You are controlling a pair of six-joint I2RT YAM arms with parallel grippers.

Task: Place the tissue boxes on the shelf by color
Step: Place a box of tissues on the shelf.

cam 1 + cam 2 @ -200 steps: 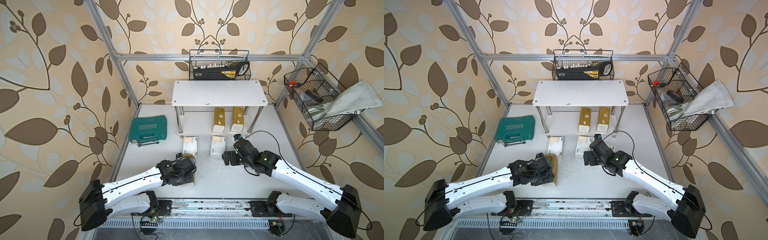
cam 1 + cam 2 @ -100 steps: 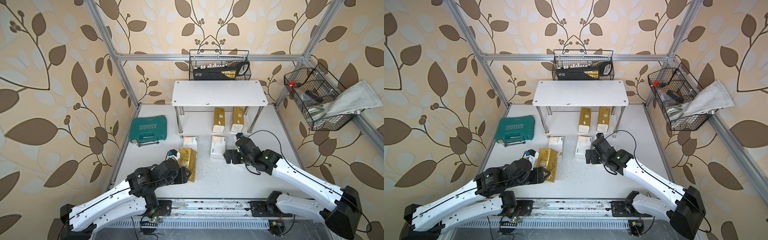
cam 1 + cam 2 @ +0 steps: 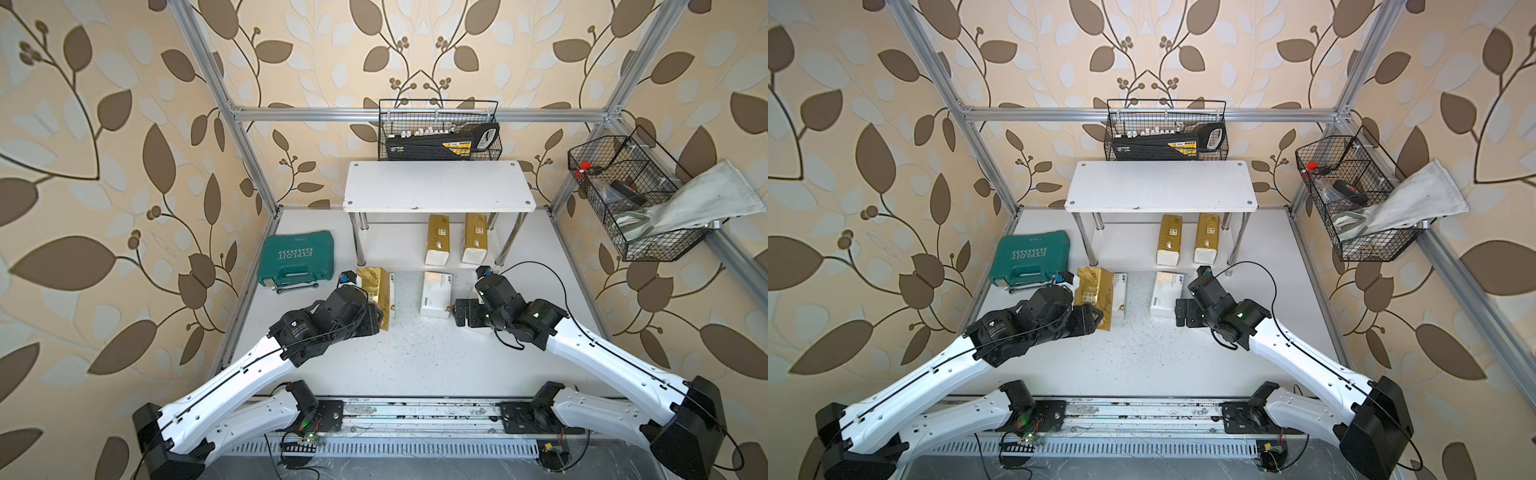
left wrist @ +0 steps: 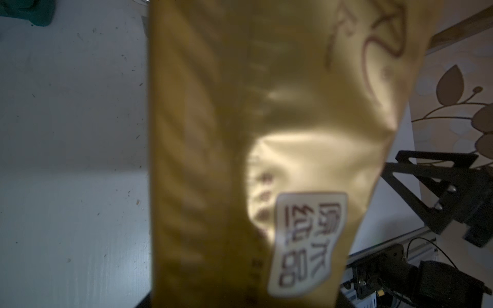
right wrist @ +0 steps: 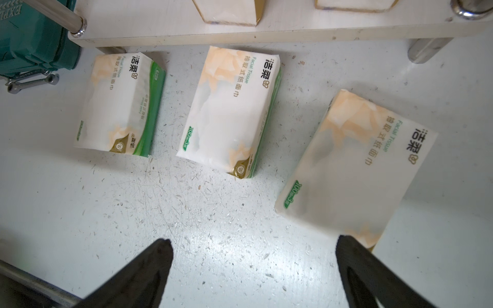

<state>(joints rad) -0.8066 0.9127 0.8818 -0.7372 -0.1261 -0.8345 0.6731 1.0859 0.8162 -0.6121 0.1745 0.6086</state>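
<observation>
Plainly, the gold pack [image 4: 266, 106] gleams — creased, white-labelled.

Three gold tissue packs [image 3: 438, 239], three white packs [image 5: 229, 112]

Gold pack [image 4: 240, 106]: shiny gold, white label, dark print
Shelved packs [image 3: 437, 237]: gold, white ends
White packs [image 5: 226, 112]: white, peach blotches, green print
Shelf [image 3: 436, 187]: white boards, chrome legs
Tool case [image 3: 295, 259]: teal, white lettering
Walls [image 3: 104, 166]: beige, brown leaf pattern
</observation>
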